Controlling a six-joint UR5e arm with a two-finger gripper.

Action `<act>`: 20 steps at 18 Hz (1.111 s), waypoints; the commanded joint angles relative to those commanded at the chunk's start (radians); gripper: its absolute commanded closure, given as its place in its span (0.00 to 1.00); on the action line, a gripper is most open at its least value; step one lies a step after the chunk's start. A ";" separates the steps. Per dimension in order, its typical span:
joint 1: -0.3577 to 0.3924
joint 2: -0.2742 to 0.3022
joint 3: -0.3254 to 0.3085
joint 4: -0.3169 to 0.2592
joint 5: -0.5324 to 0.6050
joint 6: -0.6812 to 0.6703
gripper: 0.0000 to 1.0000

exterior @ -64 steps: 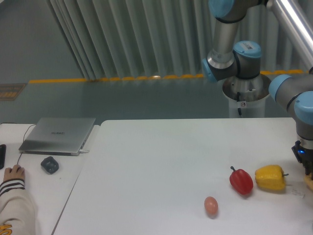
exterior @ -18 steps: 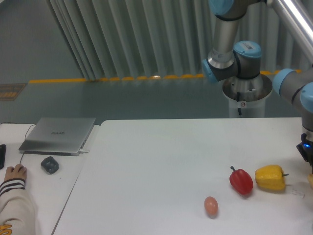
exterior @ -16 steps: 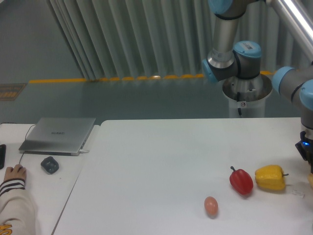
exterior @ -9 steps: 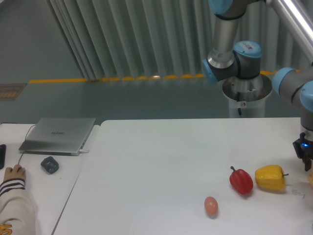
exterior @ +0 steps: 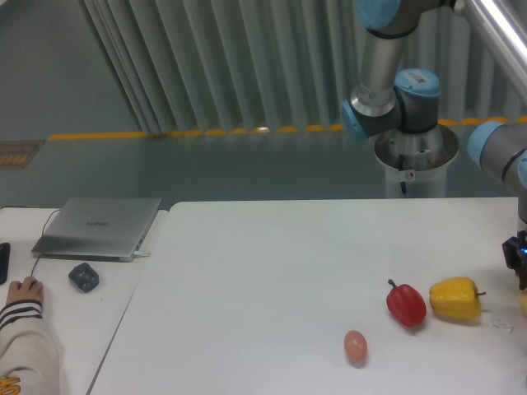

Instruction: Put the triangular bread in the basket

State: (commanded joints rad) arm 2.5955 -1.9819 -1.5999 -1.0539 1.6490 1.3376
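Far left edge, there's a person's hand point(exterior: 23, 290) resting on the side table, with a striped sleeve point(exterior: 25, 341) below it. Just right of that sits a small dark grey mouse point(exterior: 84, 276), and behind it a closed silver laptop point(exterior: 99, 227) lying flat.

Moving onto the big white table point(exterior: 272, 280): the left and middle of it carry nothing until you reach a little pinkish-brown egg point(exterior: 355, 346) near the front edge. Right of the egg and a bit further back is a red bell pepper point(exterior: 407, 304), and just beside that a glossy yellow bell pepper point(exterior: 455, 299), stem pointing right. The two peppers are nearly touching.

Behind the table stands the arm's base point(exterior: 416, 160), with the grey and blue joints going up and out of the top of the shot.

At the very right edge the arm comes back down, and the gripper point(exterior: 520, 263) is only half in frame, a dark block with a small blue light. Can't tell how far apart its fingers are or whether it's got anything. Right below it there's a sliver of the triangular bread point(exterior: 523, 301), pale tan, mostly cut off by the frame edge, just right of the yellow pepper.
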 joint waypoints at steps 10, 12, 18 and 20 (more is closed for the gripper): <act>0.008 -0.005 0.003 -0.001 -0.003 -0.018 1.00; 0.008 -0.005 0.003 -0.001 -0.003 -0.018 1.00; 0.008 -0.005 0.003 -0.003 -0.003 -0.018 1.00; 0.006 -0.006 0.003 -0.002 -0.003 -0.012 0.69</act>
State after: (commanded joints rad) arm 2.6016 -1.9880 -1.5969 -1.0554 1.6460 1.3253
